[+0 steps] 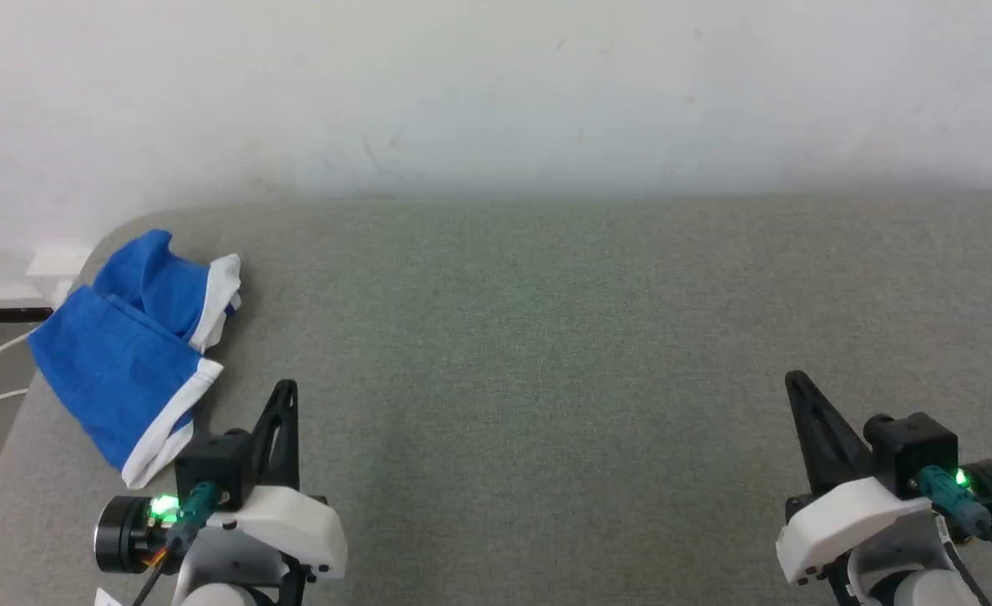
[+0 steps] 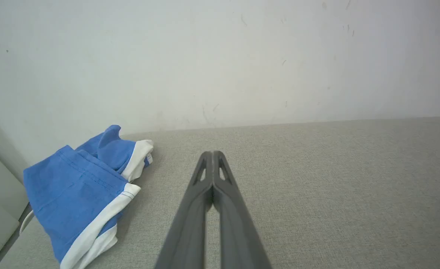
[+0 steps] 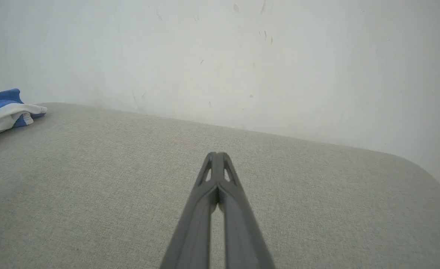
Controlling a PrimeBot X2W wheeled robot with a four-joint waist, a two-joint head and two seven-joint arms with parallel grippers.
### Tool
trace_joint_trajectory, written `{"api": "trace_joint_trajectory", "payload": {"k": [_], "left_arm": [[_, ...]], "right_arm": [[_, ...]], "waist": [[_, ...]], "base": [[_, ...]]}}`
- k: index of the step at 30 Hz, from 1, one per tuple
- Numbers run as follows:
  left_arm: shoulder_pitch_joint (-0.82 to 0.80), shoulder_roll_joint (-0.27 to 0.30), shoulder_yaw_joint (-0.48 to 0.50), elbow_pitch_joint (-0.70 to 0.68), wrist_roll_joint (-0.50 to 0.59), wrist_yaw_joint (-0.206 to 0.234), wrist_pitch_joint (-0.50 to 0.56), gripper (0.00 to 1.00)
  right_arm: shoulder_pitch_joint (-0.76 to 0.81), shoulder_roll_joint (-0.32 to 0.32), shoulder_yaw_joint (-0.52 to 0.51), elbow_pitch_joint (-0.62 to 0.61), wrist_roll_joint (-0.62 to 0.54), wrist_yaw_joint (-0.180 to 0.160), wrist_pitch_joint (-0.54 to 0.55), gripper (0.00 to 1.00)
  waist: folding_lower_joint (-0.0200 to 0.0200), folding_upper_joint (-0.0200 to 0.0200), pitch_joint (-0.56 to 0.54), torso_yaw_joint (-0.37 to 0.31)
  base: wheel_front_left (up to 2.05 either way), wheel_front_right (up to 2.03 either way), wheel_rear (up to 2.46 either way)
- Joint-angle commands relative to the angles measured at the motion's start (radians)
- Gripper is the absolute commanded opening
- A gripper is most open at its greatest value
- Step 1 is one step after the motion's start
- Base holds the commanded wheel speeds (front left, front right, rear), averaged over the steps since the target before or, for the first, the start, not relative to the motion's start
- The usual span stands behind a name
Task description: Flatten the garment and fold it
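Nearest, the left gripper (image 1: 287, 389) and right gripper (image 1: 794, 380) sit over the grey fabric surface (image 1: 546, 337), each with its 2 dark fingers pressed together, holding nothing. Blue shorts (image 1: 117, 353) with white trim lie crumpled at the surface's left corner by the white wall (image 1: 496, 84), near the left gripper, well apart from the right

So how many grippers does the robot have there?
2. The left gripper is at the lower left, next to the blue shorts; the right gripper is at the lower right, above the grey surface.
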Motion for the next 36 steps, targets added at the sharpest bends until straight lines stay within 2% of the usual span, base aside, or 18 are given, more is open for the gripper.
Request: {"api": "trace_joint_trajectory", "payload": {"k": [1, 36], "left_arm": [[0.006, -0.002, 0.004, -0.004, 0.006, 0.007, 0.000, 0.00], [0.006, -0.002, 0.004, -0.004, 0.006, 0.007, 0.000, 0.00]], "right_arm": [[-0.015, 0.003, 0.000, -0.005, -0.002, -0.002, 0.000, 0.00], [-0.015, 0.003, 0.000, -0.005, -0.002, -0.002, 0.000, 0.00]], "waist": [[0.0000, 0.0000, 0.000, 0.000], [0.0000, 0.0000, 0.000, 0.000]], "base": [[0.00, 0.00, 0.00], [0.00, 0.00, 0.00]]}}
